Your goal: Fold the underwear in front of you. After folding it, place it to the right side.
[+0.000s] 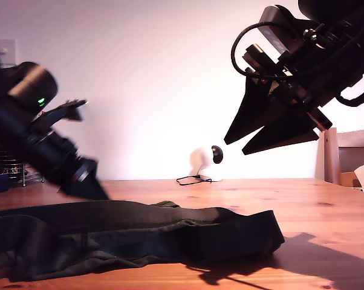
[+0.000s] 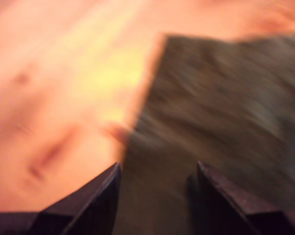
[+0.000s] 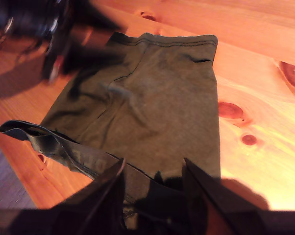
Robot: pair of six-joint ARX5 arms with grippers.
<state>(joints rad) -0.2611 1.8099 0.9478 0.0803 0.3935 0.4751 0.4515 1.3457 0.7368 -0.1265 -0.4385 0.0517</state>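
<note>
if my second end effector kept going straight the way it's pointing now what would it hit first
Most likely the underwear. In the second wrist view, my second end effector is open and aimed down at the cloth near its waistband edge, with nothing between. Depth is hard to judge; the exterior view shows it raised well above the wooden table.

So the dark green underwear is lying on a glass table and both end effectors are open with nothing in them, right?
Not quite. The table is wood, not glass: the second wrist view shows its orange grain and dark knots. The rest holds: the underwear lies on it, and my first end effector and my second end effector are both open and hold nothing.
</note>
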